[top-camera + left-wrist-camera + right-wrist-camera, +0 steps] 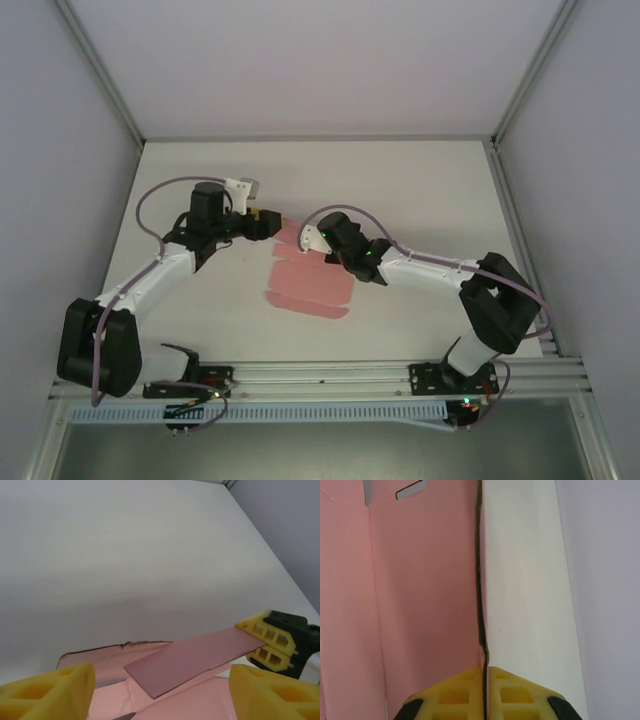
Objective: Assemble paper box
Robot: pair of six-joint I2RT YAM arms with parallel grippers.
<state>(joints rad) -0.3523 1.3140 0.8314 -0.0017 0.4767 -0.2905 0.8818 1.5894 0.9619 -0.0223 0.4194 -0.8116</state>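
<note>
The paper box (308, 288) is a flat pale pink die-cut sheet lying in the middle of the white table. My right gripper (310, 241) is shut on one long flap (200, 657) at the sheet's far edge and holds it raised off the rest. In the right wrist view its yellow fingertips (484, 692) pinch the card edge-on, with the pink sheet (420, 605) to the left. My left gripper (271, 223) stands open over the sheet's far left corner. Its yellow fingers (50, 690) are wide apart with nothing between them, and the right gripper (267, 641) faces it across the flap.
The white table (420, 200) stretches bare behind and to both sides of the sheet. Grey enclosure walls close the left, right and back. An aluminium rail (320, 375) with the arm bases runs along the near edge.
</note>
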